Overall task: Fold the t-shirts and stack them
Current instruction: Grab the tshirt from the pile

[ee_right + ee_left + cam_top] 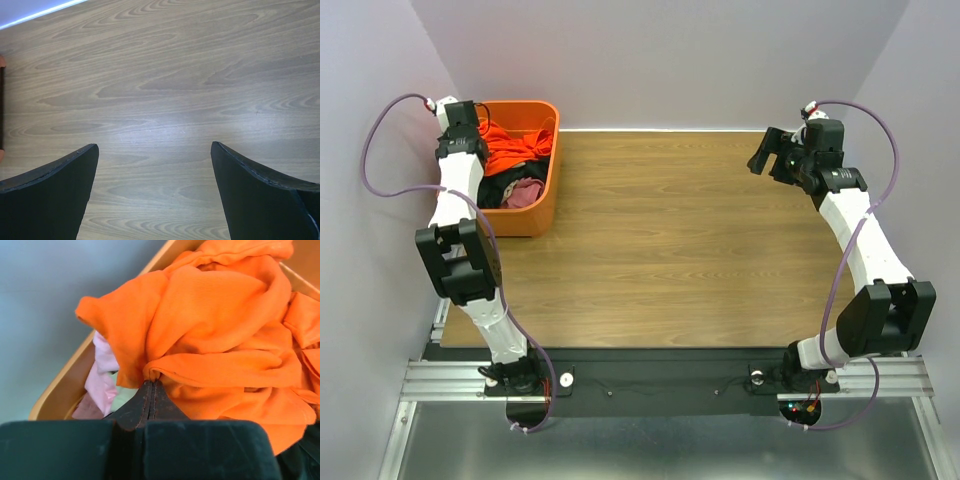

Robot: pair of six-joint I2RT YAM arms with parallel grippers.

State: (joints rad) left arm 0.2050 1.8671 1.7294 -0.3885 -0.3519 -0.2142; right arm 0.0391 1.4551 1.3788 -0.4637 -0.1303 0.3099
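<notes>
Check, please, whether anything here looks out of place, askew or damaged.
Nothing looks damaged or spilled. The t-shirts are crumpled in the tub, an orange tee and a pink tee among them. The left gripper is shut on the orange tee; the right gripper hangs open over the table.

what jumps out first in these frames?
The bright orange t-shirt lies bunched in the orange tub at the far left corner of the table, and the left gripper is shut on a fold of it. A pink garment peeks out beneath it. On the far right, the right gripper hangs open over the wood.
</notes>
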